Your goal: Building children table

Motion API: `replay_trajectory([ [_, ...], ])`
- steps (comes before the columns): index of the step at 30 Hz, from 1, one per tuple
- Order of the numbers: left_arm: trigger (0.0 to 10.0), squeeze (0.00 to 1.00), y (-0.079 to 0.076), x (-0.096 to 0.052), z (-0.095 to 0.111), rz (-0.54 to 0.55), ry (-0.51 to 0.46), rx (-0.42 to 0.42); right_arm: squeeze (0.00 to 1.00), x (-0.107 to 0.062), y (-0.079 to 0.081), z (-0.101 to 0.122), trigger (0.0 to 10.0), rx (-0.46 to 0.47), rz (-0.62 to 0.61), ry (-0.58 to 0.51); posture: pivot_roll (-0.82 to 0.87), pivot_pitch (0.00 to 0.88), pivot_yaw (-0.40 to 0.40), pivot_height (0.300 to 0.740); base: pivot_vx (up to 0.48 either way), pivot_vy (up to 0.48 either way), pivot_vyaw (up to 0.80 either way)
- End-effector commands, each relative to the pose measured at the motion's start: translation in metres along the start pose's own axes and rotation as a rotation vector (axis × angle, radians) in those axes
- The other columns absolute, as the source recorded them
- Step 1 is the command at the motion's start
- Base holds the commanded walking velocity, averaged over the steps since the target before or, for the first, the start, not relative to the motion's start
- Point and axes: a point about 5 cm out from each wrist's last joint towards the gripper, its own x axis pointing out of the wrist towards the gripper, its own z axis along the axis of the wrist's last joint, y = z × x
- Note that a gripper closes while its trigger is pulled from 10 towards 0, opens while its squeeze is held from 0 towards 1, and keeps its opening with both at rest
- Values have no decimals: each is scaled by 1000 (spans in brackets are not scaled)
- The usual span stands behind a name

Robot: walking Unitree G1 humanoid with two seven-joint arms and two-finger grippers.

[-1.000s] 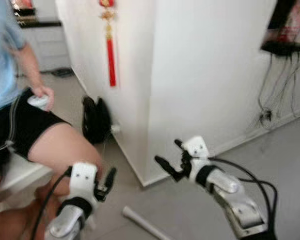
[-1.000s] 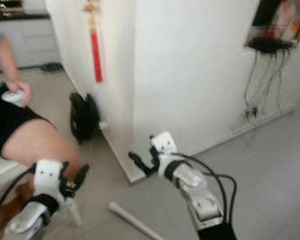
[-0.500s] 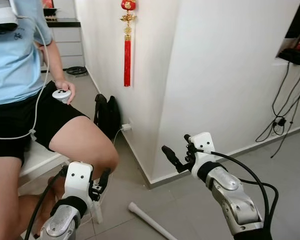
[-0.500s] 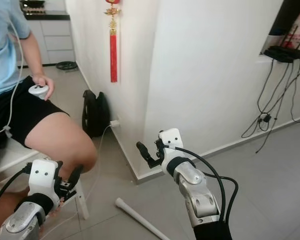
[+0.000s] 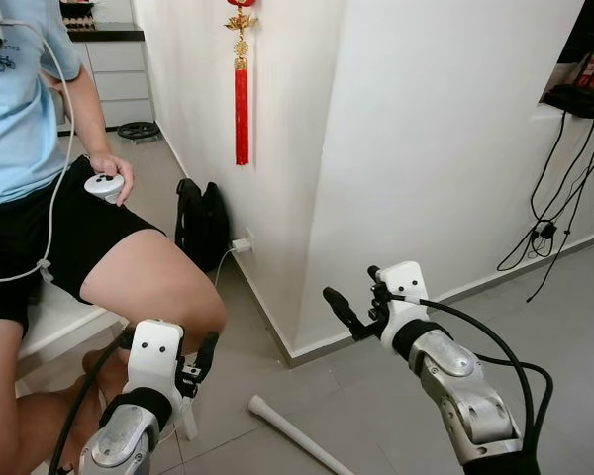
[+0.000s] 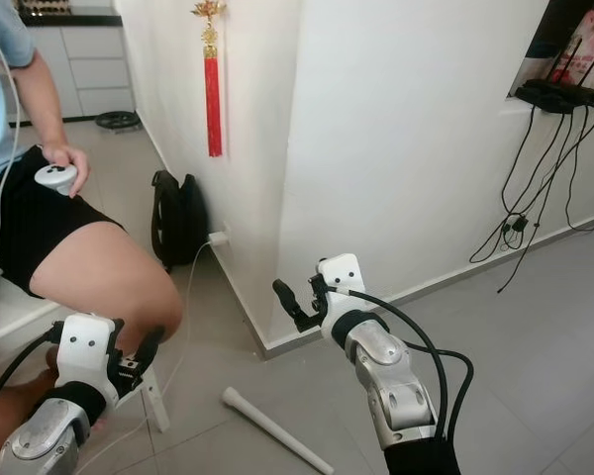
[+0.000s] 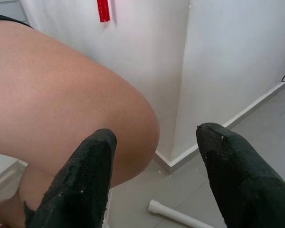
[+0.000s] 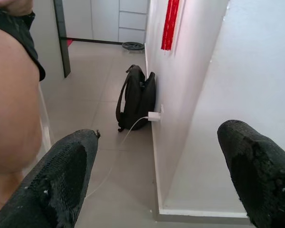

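Observation:
A white round table leg (image 5: 295, 438) lies on the grey floor tiles between my two arms, with nothing holding it. My left gripper (image 7: 156, 133) is open and empty, low at the left, close to the knee (image 7: 109, 109) of a seated person; the white leg's end (image 7: 178, 216) shows below its fingers. My right gripper (image 5: 351, 287) is open and empty, raised above the floor in front of the white wall corner (image 5: 302, 198). A small white table or seat (image 5: 64, 322) is under the person, one of its legs (image 6: 156, 401) standing by my left gripper.
A person in a blue shirt and black shorts sits at the left holding a white controller (image 5: 104, 185). A black backpack (image 5: 200, 226) and a plugged-in charger (image 5: 240, 244) sit by the wall. A red tassel (image 5: 241, 79) hangs above. Cables (image 5: 554, 208) dangle at the right.
The camera has panned and the blur has cleared. Both grippers keep the same open pose. The white leg still lies on the floor.

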Motion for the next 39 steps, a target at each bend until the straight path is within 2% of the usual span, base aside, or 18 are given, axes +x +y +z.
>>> replay_trajectory([
  [1, 10000, 0, 0, 0, 1, 2, 5, 2, 0, 1, -2, -3, 10000, 6, -10, 22, -7, 0, -84, 740, 0, 0, 0],
  [19, 10000, 0, 2, 0, 0, 16, 8, -4, 0, 2, -2, -6, 10000, 11, -11, 38, -4, 0, -83, 740, 0, 0, 0],
  [27, 10000, 0, 3, -1, -1, 18, 11, 4, 0, 2, -2, -10, 10000, 37, -29, 63, -2, 0, -81, 740, 0, 0, -800],
  [39, 10000, 0, 5, 0, -1, 29, 8, 11, 0, 1, -9, -13, 10000, 54, -119, 96, -4, 0, -78, 740, 0, 0, -800],
])
